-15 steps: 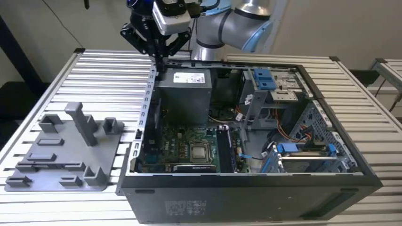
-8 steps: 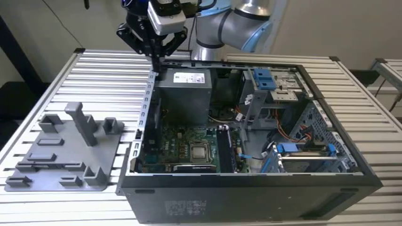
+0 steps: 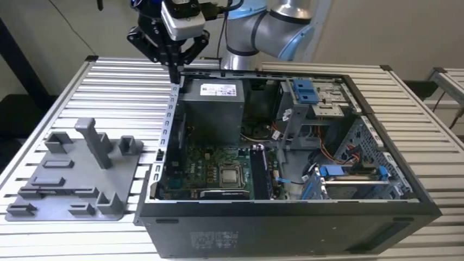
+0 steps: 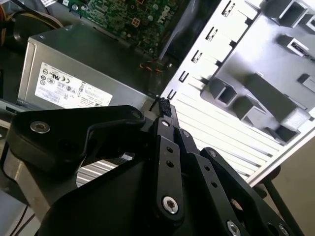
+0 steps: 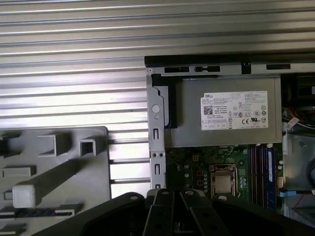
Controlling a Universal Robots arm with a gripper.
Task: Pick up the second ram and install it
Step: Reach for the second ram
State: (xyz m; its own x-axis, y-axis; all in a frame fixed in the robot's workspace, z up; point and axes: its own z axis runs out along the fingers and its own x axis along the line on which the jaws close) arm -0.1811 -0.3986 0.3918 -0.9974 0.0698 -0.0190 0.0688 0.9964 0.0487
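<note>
My black gripper hangs over the open dark computer case's back corner, fingers pinched together on nothing. The second ram, a slim dark flat board, seems to lie in the grey plastic fixture tray, well apart from me. I reckon it's light, stiff and fragile: grip the long edges, not the chips.

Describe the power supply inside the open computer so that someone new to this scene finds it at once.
An open computer case lies on the slatted table. In its far corner at the exterior view's left sits the power supply: a plain grey metal box with a white label on top, unlike the green motherboard next to it.
</note>
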